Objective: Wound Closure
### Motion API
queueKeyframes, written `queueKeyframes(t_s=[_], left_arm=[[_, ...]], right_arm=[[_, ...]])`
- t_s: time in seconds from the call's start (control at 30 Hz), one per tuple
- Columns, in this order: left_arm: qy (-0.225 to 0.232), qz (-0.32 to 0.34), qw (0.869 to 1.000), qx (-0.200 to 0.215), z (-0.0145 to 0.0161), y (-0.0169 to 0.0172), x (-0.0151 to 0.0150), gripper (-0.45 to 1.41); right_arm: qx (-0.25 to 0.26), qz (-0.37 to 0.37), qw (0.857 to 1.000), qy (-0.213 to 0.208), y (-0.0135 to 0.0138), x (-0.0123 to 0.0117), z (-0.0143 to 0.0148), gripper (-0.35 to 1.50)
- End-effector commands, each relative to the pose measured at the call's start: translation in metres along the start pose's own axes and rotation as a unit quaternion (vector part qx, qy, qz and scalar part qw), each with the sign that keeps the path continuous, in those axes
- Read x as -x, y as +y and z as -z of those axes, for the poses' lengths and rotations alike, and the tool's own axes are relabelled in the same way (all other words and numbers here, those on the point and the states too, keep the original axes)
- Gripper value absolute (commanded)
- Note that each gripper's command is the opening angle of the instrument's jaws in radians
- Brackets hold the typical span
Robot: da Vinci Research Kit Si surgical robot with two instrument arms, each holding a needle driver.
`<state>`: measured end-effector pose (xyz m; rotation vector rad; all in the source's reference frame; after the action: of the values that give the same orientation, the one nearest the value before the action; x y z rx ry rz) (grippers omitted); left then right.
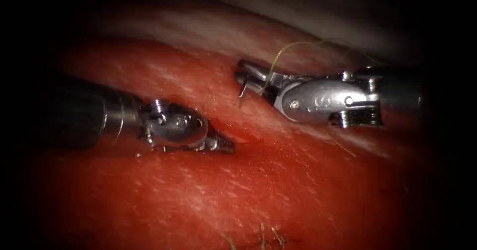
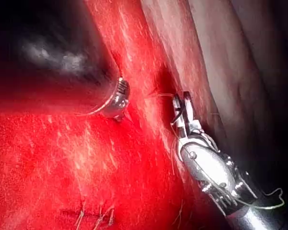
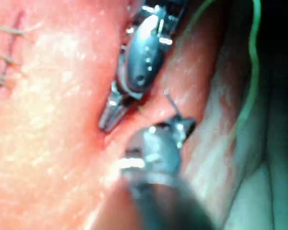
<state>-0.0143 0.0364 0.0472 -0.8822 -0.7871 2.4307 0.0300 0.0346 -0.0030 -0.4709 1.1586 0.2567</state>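
Observation:
My right tool (image 1: 244,76) comes in from the right and hovers just above the tissue (image 1: 258,190), its jaws shut on the curved needle (image 1: 242,90). A short piece of the needle hangs below the jaws, free of the tissue; where along its curve it is held I cannot tell. Yellow-green thread (image 1: 293,44) arches up from those jaws and back over the tool. My left tool (image 1: 223,144) lies low on the left, jaws shut and holding nothing, tip resting at the cut (image 1: 248,136). The needle (image 2: 175,112) also shows as a small arc beside the right jaws.
Red fluid wets the tissue around the cut. Cut ends of thread from earlier stitches (image 1: 266,235) stand up near the front edge, and stitches (image 3: 5,57) show again beside the left tool (image 3: 110,117). A pale fold of tissue (image 1: 318,21) rises behind the right tool.

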Motion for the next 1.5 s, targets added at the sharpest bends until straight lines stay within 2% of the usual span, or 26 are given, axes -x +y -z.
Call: queueKeyframes(t_s=[0.03, 0.27, 0.5, 0.6, 0.8, 1.03, 1.4, 1.5], left_arm=[[0.000, 0.000, 1.000, 0.001, -0.0008, 0.0001, 0.0002, -0.02], [0.000, 0.003, 1.000, 0.002, -0.0007, 0.0000, 0.0001, -0.01], [-0.001, 0.010, 1.000, 0.006, -0.0003, -0.0005, 0.0003, -0.02], [-0.001, 0.009, 1.000, 0.004, -0.0002, -0.0007, 0.0005, -0.03], [-0.001, 0.009, 1.000, 0.004, -0.0002, -0.0007, 0.0005, -0.04], [-0.002, 0.011, 1.000, 0.004, -0.0001, -0.0008, 0.0006, -0.05], [-0.007, 0.014, 1.000, 0.003, 0.0000, -0.0007, 0.0007, -0.04], [-0.007, 0.014, 1.000, 0.004, 0.0000, -0.0007, 0.0007, -0.04]], right_arm=[[0.001, 0.001, 1.000, 0.002, -0.0001, -0.0001, -0.0010, -0.35], [0.002, 0.008, 1.000, -0.003, -0.0010, 0.0014, -0.0012, -0.35], [-0.006, -0.028, 0.999, -0.016, -0.0028, 0.0021, -0.0015, -0.35], [-0.014, -0.066, 0.997, -0.028, -0.0034, 0.0024, -0.0013, -0.35], [-0.026, -0.077, 0.996, -0.046, -0.0048, 0.0029, -0.0014, -0.35], [-0.051, -0.087, 0.994, -0.053, -0.0070, 0.0028, -0.0020, -0.35], [-0.056, -0.114, 0.989, -0.071, -0.0077, 0.0026, -0.0016, -0.35], [-0.052, -0.139, 0.985, -0.086, -0.0103, 0.0034, -0.0004, -0.35]])
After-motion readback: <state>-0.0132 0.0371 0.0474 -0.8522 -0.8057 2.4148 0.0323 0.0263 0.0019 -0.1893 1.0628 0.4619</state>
